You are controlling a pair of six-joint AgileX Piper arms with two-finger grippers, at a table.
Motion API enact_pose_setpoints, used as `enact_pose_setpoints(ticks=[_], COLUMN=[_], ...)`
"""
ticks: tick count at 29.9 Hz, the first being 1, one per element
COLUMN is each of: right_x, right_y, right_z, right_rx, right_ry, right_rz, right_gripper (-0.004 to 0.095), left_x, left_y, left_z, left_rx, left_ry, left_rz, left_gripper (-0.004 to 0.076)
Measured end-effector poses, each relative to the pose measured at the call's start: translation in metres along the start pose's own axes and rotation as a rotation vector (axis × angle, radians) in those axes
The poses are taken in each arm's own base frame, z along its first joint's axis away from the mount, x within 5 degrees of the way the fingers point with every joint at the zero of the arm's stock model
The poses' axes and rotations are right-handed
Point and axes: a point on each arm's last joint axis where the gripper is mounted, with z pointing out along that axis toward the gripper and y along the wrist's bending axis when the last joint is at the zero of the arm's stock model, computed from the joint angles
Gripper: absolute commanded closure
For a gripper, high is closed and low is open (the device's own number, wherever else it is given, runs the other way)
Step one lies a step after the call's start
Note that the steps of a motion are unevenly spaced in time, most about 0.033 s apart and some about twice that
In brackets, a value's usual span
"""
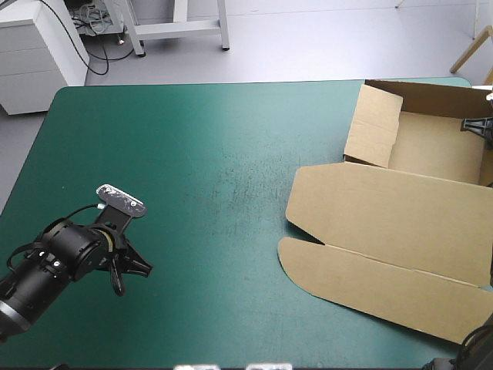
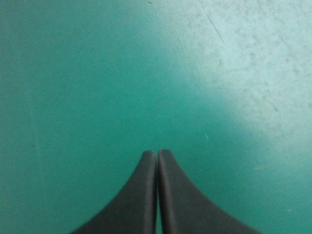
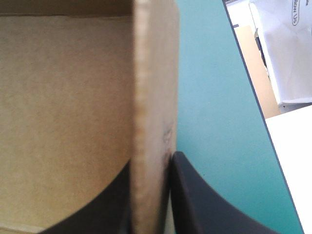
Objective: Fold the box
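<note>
Box (image 1: 400,223), walls part-raised: right tool (image 3: 152,163) is opening around one wall, should hold it upright; left tool (image 2: 157,153) clenched, empty.

High view: box (image 1: 385,223) runs off the picture's right side, that part cut off. The right gripper (image 1: 477,123) is mostly cut off there too. Right wrist view: box wall covers part of one finger (image 3: 109,204).

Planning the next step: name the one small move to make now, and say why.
Probably tip the wall inward: the right gripper is opening around this upright wall of the box, whose lid lies flat, while the left gripper sits shut over bare teal-green cover, far off.
</note>
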Motion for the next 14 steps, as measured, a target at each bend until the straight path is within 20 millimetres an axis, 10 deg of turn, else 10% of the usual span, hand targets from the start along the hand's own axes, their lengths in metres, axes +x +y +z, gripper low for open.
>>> enact_pose_setpoints(ticks=[6, 14], right_x=[0.0066, 0.0084], right_y=[-0.0014, -0.0011], right_z=[0.007, 0.0062], right_rx=[-0.012, -0.019], right_ry=[0.032, 0.049], right_rz=[0.0, 0.002], right_gripper=[-0.0037, 0.006], left_x=[-0.0005, -0.0011], left_y=[-0.0001, -0.0001], left_z=[0.0, -0.0003], left_rx=[0.001, 0.002], left_ry=[-0.006, -0.015], left_rz=[0.001, 0.001], left_gripper=[0.0734, 0.0734])
